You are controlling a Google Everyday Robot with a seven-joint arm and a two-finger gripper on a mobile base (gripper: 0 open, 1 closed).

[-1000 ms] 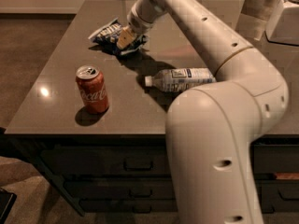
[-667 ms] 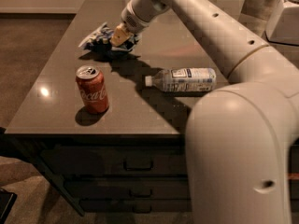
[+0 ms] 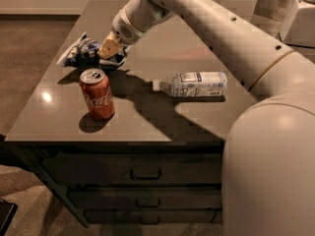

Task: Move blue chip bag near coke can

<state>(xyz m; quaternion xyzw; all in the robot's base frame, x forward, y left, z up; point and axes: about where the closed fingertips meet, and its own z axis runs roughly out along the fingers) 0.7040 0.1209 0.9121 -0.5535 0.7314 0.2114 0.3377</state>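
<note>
The blue chip bag [image 3: 82,52], dark blue with white ends, sits at the left side of the table just behind the coke can [image 3: 97,93]. The red coke can stands upright near the table's front left. My gripper [image 3: 107,50] is at the right end of the bag, with its tan fingers [image 3: 109,47] closed on the bag's edge. The arm reaches in from the lower right and its shadow falls across the table's middle.
A clear plastic bottle [image 3: 192,84] with a white label lies on its side at the table's middle right. The grey table [image 3: 59,122] has drawers below its front edge. A white container [image 3: 300,18] stands at the back right.
My gripper has carried the blue chip bag left and toward the front, from the table's back middle to just behind the coke can. The can and bottle have not moved.
</note>
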